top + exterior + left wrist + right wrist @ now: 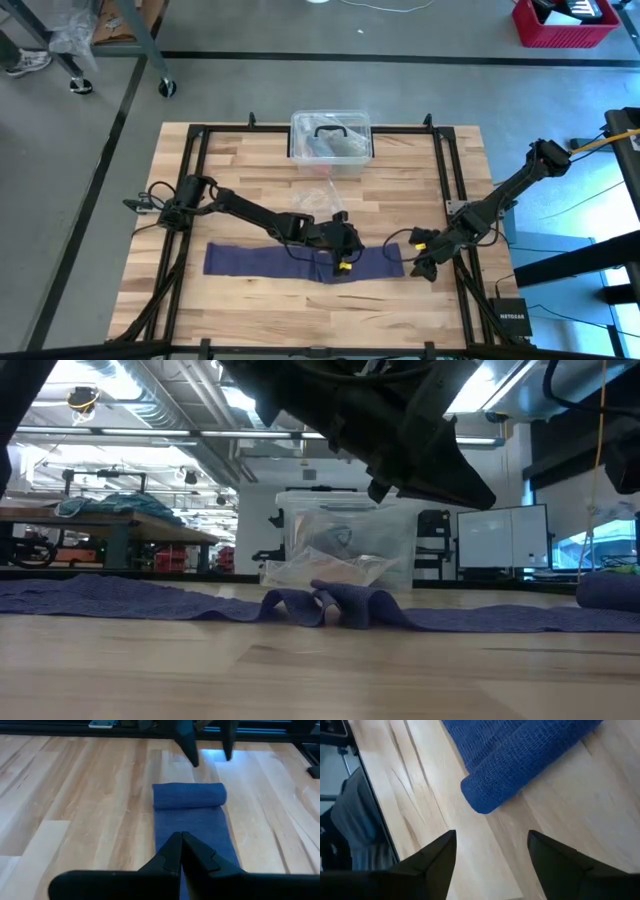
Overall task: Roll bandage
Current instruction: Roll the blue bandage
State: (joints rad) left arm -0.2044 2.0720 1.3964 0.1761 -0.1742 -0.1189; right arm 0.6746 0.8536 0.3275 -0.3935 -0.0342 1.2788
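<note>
The dark navy bandage (pixel 270 260) lies flat along the table's near half. Its right end is rolled into a short roll (pixel 395 258), which also shows in the left wrist view (pixel 189 795) and the right wrist view (pixel 520 770). Near its middle the strip is bunched into a small raised fold (pixel 330 605). My left gripper (pixel 345 258) is shut and hovers over that bunched part, its fingertips (pixel 181 842) pointing toward the roll. My right gripper (pixel 425 260) is open, just right of the roll, and its fingers (pixel 445 850) are clear of the roll.
A clear plastic box with a black handle (pixel 331 138) stands at the table's far middle. A crinkled clear wrapper (pixel 315 195) lies in front of it. Black frame rails (pixel 445 170) run along the table's sides. Bare wood lies near the front edge (pixel 320 310).
</note>
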